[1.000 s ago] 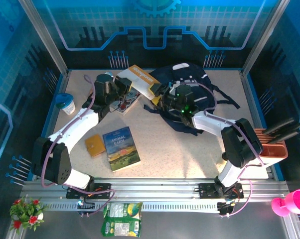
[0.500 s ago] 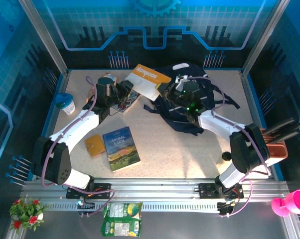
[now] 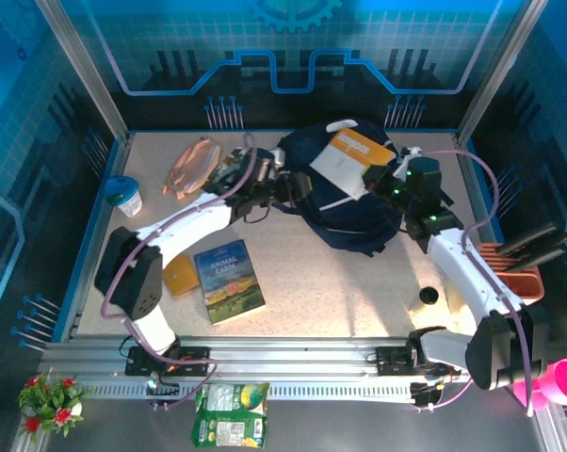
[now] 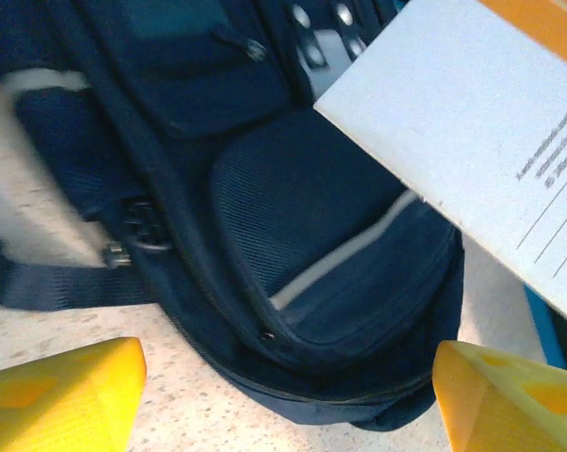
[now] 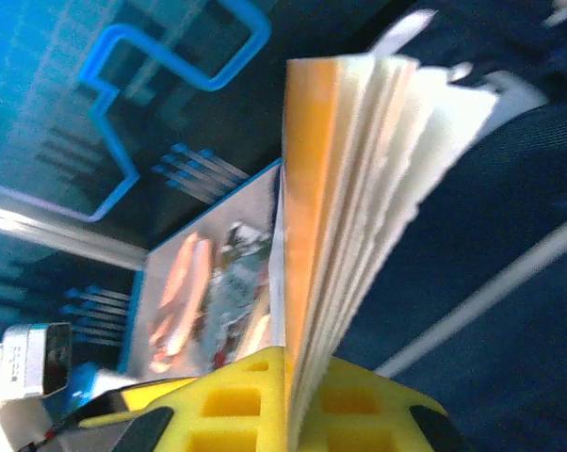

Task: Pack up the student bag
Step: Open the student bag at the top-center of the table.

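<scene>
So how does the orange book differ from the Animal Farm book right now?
The orange book is held by the right gripper over the student bag, pages fanned; Animal Farm lies flat and closed on the table. Its cover is orange and white, Animal Farm's blue. Both are books.

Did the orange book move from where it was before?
Yes. The orange book went right, farther from the blue-lidded cup, and now hangs over the student bag.

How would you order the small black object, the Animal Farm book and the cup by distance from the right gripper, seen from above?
From the right gripper, which holds the orange book:
1. Small black object, near right.
2. Animal Farm book, near left of centre.
3. Cup, far left.
</scene>
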Robot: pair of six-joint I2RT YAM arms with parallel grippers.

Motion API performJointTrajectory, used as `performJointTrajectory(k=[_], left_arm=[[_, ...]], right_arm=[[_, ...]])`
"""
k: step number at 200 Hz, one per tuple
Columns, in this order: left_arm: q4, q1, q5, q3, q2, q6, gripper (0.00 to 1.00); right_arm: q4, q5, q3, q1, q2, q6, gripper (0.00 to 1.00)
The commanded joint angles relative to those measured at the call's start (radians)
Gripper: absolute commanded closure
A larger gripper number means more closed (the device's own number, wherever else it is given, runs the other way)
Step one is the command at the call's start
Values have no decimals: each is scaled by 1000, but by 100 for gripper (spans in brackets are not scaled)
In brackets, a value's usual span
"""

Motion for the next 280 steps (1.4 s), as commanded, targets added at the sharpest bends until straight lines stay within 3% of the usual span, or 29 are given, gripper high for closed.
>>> performJointTrajectory(k=[1,62,135,209,222,237,280], left_arm=[[-91,-50,-19,124,87,229,18],[-327,-167,-47,518,400,520,23],[-467,-205,-72,815,654,634,32],[-476,-209,-247,877,722,614,63],[-472,-209,-274,885,720,604,76],[-477,-209,-293,904,708,601,85],[-439,-202,-289,893,602,573,97]], right_arm=[[-169,67,0,-59,-67,-100,100],[-384,134,60,-188,-148,-147,100],[-420,124,37,-257,-179,-127,100],[-428,115,52,-273,-188,-131,100],[-441,126,63,-273,-189,-136,100],[-471,161,83,-277,-191,-148,100],[-597,313,146,-279,-226,-189,100]])
